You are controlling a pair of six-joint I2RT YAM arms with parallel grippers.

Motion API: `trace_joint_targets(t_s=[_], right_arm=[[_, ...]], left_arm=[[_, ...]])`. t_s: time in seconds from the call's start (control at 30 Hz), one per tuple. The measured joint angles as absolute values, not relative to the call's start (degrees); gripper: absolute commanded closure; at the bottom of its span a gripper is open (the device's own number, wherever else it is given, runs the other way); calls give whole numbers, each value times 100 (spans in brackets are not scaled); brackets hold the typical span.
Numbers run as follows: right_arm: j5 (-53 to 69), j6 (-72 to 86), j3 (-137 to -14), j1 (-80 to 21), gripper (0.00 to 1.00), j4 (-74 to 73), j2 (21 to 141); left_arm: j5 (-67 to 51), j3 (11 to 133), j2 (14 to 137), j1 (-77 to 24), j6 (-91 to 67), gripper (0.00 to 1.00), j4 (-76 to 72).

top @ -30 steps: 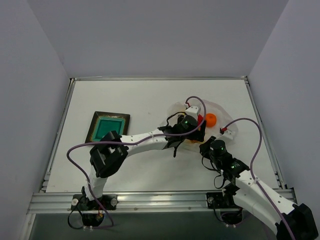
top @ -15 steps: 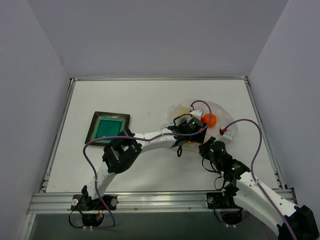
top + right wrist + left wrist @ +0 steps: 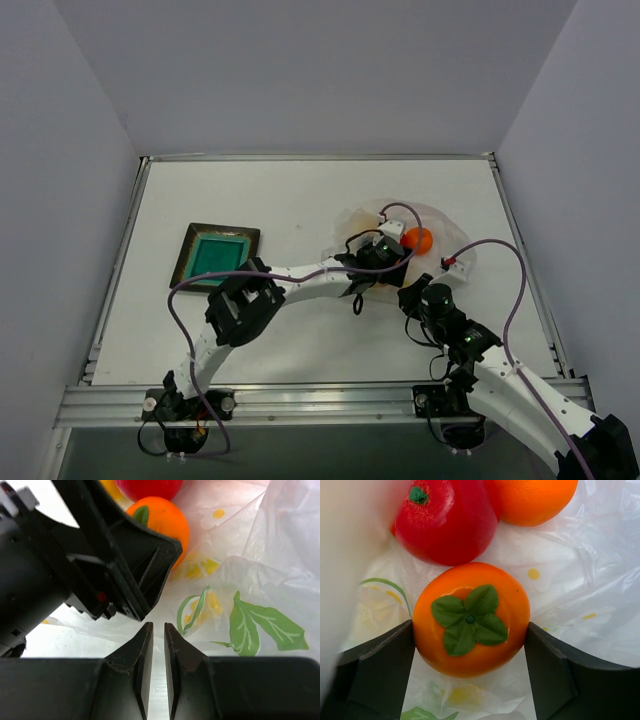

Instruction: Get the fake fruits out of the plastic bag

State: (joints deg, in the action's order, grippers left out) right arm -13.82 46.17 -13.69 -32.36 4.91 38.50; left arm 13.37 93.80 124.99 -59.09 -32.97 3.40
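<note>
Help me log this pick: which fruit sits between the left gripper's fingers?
The orange fruit with the green calyx; the red fruit and plain orange fruit lie beyond the left gripper.

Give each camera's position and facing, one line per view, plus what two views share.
Top external: above and behind, looking down on both arms, table, plate, bag.
Left wrist: on left gripper, looking into the bag; fingers grip the leafy orange fruit.
Right wrist: on right gripper, fingers nearly shut on the bag's edge, facing the left gripper.
Both wrist views show that fruit.
</note>
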Motion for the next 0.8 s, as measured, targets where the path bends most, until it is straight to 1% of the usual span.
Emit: trace_joint_targets(t_s=[0.2, 0.43, 0.6, 0.73, 0.8], right_arm=[[-1426, 4630, -1361, -3238, 88, 489, 3754], [-1490, 4646, -1361, -3273, 88, 473, 3754], [-1577, 4650, -1361, -3273, 87, 460, 3778], [-1625, 4657, -1361, -3273, 84, 440, 3789], [-1625, 4659, -1361, -3277, 84, 436, 3785]], left_arm=[[1170, 8628, 11898, -5894, -3301, 54, 67], [823, 8322, 10547, -5859, -3319, 54, -148], [200, 8020, 9710, -5669, -3487, 54, -519], [-51, 7170, 8993, -5441, -3586, 54, -731], [222, 6598, 8444, -5365, -3524, 53, -666]])
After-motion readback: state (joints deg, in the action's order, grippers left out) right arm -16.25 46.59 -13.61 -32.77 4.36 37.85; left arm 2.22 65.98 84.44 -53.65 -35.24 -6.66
